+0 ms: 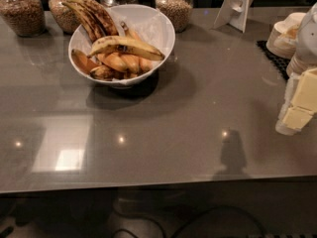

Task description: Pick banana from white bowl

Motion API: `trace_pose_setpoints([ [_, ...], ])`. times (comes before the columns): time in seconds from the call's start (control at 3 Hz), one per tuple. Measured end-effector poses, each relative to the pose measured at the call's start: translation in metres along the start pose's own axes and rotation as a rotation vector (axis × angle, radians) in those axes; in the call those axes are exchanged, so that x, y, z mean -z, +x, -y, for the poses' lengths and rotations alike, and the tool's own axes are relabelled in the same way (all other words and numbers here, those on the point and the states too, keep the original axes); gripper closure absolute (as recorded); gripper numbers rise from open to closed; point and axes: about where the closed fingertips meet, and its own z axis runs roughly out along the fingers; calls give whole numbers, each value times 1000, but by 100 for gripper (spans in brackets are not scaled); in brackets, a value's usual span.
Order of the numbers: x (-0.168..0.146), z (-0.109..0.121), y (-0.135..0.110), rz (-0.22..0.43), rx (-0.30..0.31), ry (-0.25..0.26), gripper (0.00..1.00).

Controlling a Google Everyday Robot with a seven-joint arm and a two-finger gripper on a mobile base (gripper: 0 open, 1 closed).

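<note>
Nearest: dark floor under the counter edge, cables (pixel 198 222) looping across it.

Grey glossy counter (pixel 163 133) fills most of the view and carries spots of reflected light and a small dark shadow right of centre.

Right edge, mid-height: gripper (pixel 299 105), white body with pale yellow pads, hangs over the counter's right end. It is well apart from the fruit. Released or clenched: cannot tell. Nothing seen in its grasp.

Further back, left of centre: white bowl (pixel 158 21), deep, resting on the counter. The banana (pixel 126 46) lies across the top of the pile inside it, long and speckled, one tip reaching toward the right rim. Beneath it are shorter orange-yellow bananas (pixel 121 62). Behind it, mostly blackened bananas (pixel 91 14) lean up against the left rim.

Far right: stacked beige paper bowls (pixel 282 36) on a dark mat (pixel 272 58).

Back row: glass jars (pixel 174 4) of pale grain-like contents, just behind the bowl. A white stand (pixel 237 6) is to their right.
</note>
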Motion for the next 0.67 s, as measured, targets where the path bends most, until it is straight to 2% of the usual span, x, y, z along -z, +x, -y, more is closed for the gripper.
trace_pose_setpoints([
  [0.33,0,0,0,0,0,0,0],
  [0.67,-1,5,-7,33,1,20,0],
])
